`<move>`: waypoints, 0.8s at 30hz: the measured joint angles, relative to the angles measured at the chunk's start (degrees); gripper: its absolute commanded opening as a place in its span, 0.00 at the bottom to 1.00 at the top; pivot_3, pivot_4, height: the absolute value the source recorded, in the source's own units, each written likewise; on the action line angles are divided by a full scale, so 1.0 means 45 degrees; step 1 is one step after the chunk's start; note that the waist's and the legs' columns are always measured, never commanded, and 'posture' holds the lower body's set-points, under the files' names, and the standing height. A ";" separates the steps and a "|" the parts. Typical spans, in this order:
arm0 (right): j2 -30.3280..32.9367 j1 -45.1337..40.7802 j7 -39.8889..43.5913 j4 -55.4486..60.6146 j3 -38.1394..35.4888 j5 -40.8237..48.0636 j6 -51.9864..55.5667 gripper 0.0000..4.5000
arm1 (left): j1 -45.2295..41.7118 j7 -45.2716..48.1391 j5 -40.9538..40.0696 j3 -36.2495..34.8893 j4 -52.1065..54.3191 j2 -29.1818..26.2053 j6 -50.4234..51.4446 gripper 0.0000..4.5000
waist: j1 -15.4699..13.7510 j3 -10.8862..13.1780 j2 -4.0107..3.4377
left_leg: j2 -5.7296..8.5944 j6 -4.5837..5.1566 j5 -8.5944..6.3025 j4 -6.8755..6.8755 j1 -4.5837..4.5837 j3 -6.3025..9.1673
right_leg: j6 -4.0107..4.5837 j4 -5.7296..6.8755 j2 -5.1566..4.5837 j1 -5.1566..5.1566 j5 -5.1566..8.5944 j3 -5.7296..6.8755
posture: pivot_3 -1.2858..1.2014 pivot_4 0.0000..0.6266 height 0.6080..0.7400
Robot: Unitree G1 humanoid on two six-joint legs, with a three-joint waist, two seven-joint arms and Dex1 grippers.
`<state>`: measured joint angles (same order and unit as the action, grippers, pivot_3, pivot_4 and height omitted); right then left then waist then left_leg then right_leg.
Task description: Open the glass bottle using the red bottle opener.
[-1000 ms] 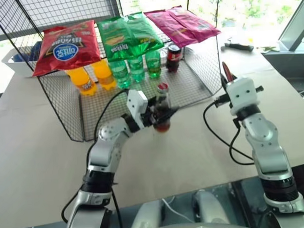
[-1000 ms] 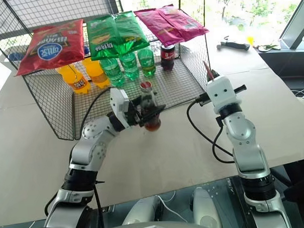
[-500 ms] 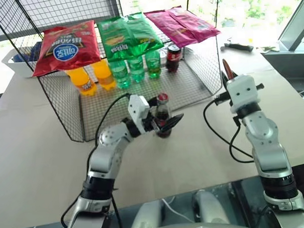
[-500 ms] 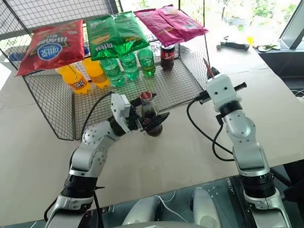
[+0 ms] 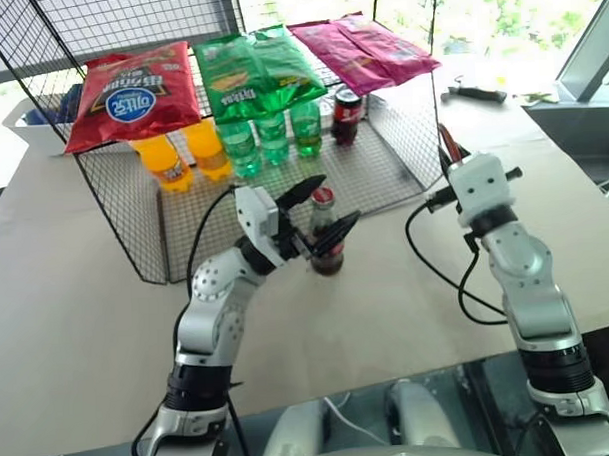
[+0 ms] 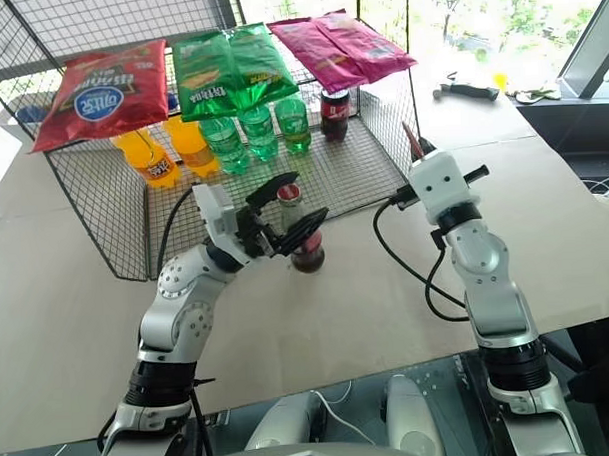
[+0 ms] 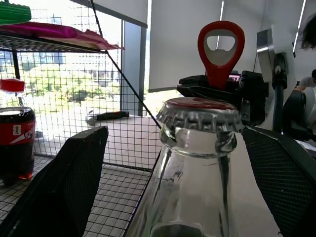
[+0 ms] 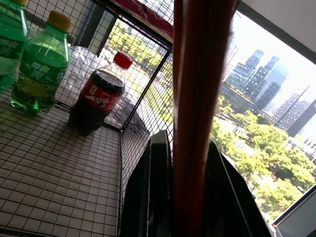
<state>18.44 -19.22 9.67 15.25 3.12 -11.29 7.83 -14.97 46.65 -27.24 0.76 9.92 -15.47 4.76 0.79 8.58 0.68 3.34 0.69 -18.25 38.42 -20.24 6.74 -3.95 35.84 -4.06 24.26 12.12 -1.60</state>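
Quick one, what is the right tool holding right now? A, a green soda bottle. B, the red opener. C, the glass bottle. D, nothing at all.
B: the right tool is shut on the red opener, which sticks up from between its fingers, while the glass bottle stands on the table between the open fingers of the left tool.
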 measured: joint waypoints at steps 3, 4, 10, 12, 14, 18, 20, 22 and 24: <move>-0.0010 -0.0023 0.0019 -0.0088 0.0078 -0.0038 -0.0127 0.00 | 0.0132 0.0121 0.0023 0.0030 0.0006 -0.0163 0.0016 0.99 | -0.0014 0.0000 0.0000 | 0.0000 0.0000 0.0000 0.0000 0.0000 0.0000 | 0.0000 0.0000 0.0000 -0.0001 0.0000 0.0001 | 0.52 0.24 1.00; -0.0024 -0.0041 0.0025 -0.0089 0.0089 -0.0048 -0.0146 0.00 | 0.0132 0.0161 0.0063 0.0056 0.0007 -0.0260 0.0006 0.99 | -0.0015 0.0000 0.0000 | 0.0001 0.0000 0.0000 0.0001 0.0000 -0.0002 | 0.0000 0.0000 -0.0001 -0.0002 0.0000 0.0000 | 0.52 0.24 1.00; -0.0050 -0.0165 0.0031 -0.0133 0.0089 -0.0073 -0.0204 0.00 | 0.0114 0.0281 0.0080 0.0069 0.0007 -0.0310 -0.0036 0.99 | -0.0005 0.0000 0.0000 | 0.0000 0.0000 0.0000 0.0001 0.0000 0.0001 | 0.0000 0.0001 0.0000 -0.0001 0.0000 0.0001 | 0.52 0.24 1.00; -0.0063 -0.0167 0.0032 -0.0144 0.0094 -0.0097 -0.0236 0.00 | 0.0115 0.0453 0.0085 0.0098 0.0007 -0.0392 -0.0070 0.94 | -0.0002 0.0000 0.0000 | 0.0000 0.0000 0.0000 0.0001 0.0000 -0.0002 | 0.0000 0.0000 0.0000 -0.0001 0.0000 0.0000 | 0.52 0.24 1.00; -0.0095 -0.0183 0.0032 -0.0171 0.0107 -0.0117 -0.0245 0.00 | 0.0117 0.0501 0.0092 0.0115 0.0007 -0.0404 -0.0098 0.83 | -0.0003 0.0000 0.0000 | 0.0000 0.0000 0.0000 0.0002 0.0000 -0.0002 | 0.0000 0.0000 0.0000 -0.0001 -0.0001 -0.0001 | 0.52 0.24 1.00; -0.0187 -0.0323 0.0044 -0.0285 0.0310 -0.0209 -0.0329 0.00 | 0.0116 0.0547 0.0134 0.0197 0.0005 -0.0414 -0.0171 0.43 | 0.0001 -0.0001 -0.0001 | 0.0000 0.0000 0.0000 0.0002 0.0001 -0.0002 | 0.0001 0.0003 0.0000 -0.0001 -0.0001 -0.0001 | 0.52 0.24 1.00; -0.0249 -0.0443 0.0136 -0.0311 0.0541 -0.0286 -0.0354 0.00 | -0.0018 0.0535 0.0122 0.0114 0.0007 -0.0438 -0.0357 0.35 | -0.0002 -0.0006 -0.0002 | 0.0000 0.0000 0.0000 0.0002 0.0004 -0.0003 | 0.0001 0.0003 0.0000 -0.0002 -0.0001 0.0000 | 0.52 0.24 1.00; -0.0395 -0.0461 0.0307 -0.0310 0.0823 -0.0335 -0.0352 0.00 | -0.0042 0.0553 0.0148 0.0122 -0.0025 -0.0443 -0.0422 0.34 | 0.0004 -0.0009 0.0003 | 0.0000 0.0000 0.0000 0.0002 0.0004 -0.0002 | 0.0001 0.0003 0.0000 -0.0002 -0.0001 0.0000 | 0.52 0.24 1.00; -0.0526 -0.0460 0.0558 -0.0310 0.1266 -0.0371 -0.0353 0.00 | -0.0100 0.0595 0.0161 0.0124 -0.0111 -0.0474 -0.0490 0.34 | 0.0004 -0.0010 0.0003 | 0.0000 0.0000 0.0000 0.0002 0.0006 -0.0002 | 0.0001 0.0004 0.0001 -0.0002 -0.0001 0.0000 | 0.52 0.24 1.00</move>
<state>16.07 -21.29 12.18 13.86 8.82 -12.96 6.24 -15.42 49.33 -26.52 1.31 9.42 -17.61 2.56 0.81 8.53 0.69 3.34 0.69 -18.25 38.43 -20.21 6.73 -3.95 35.85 -4.06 24.25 12.12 -1.60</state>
